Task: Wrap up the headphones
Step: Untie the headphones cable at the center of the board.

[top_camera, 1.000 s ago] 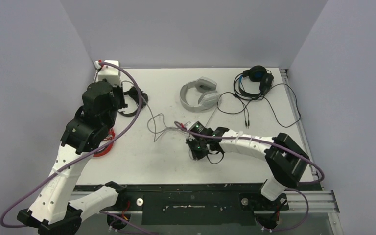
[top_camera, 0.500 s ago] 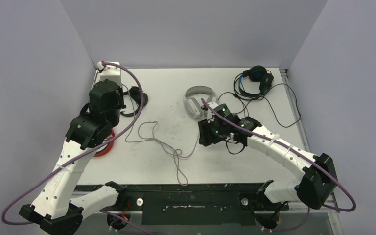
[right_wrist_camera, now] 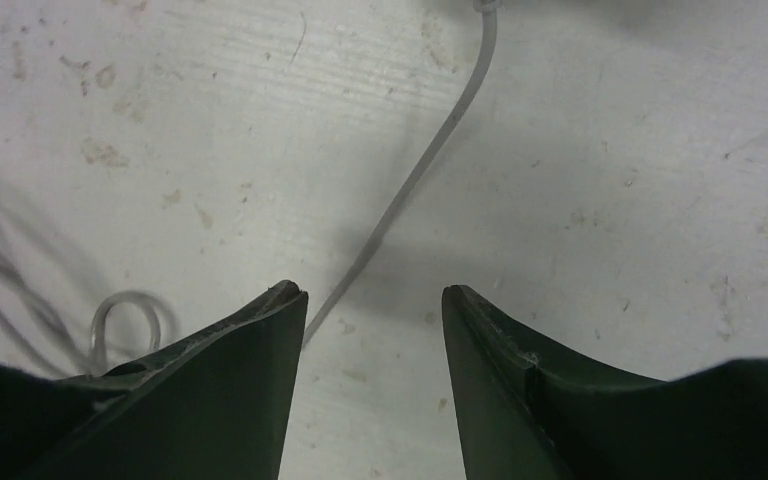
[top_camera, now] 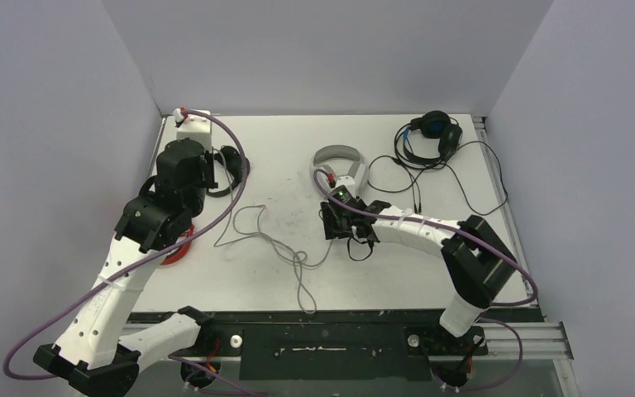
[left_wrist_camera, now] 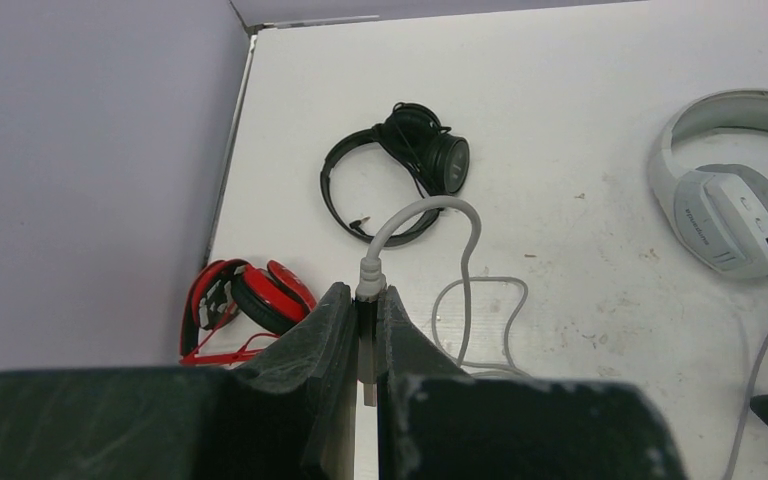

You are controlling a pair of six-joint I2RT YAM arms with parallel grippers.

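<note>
A: As the scene stands, how far along is the wrapping?

B: Barely begun, I judge. Left fingers (left_wrist_camera: 325, 335) are clamped on the plug (left_wrist_camera: 368, 272) of a grey cable (top_camera: 274, 245), held above the surface (top_camera: 281, 149). The cable sprawls in loose loops between the two pairs of fingers. Right fingers (right_wrist_camera: 260, 360) stand apart, low over the surface, with a straight run of that cable lying between them, ungripped. White headset (top_camera: 339, 164) sits just beyond the right fingers, and the cable appears to be its own, unwound. Blue headset (top_camera: 432, 132), well off to their right, has thin cables strewn loose.

A: And the other two?

B: Black headset (left_wrist_camera: 400, 165) lies just beyond the left fingers. Red headset (left_wrist_camera: 240, 300) lies below them, to their left. Whether either is wrapped, I cannot tell.

A: Room to move?

B: A wall (left_wrist_camera: 90, 150) stands close on the left fingers' left. Bare surface lies open between the two pairs. One cable loop trails back toward the near edge.
</note>
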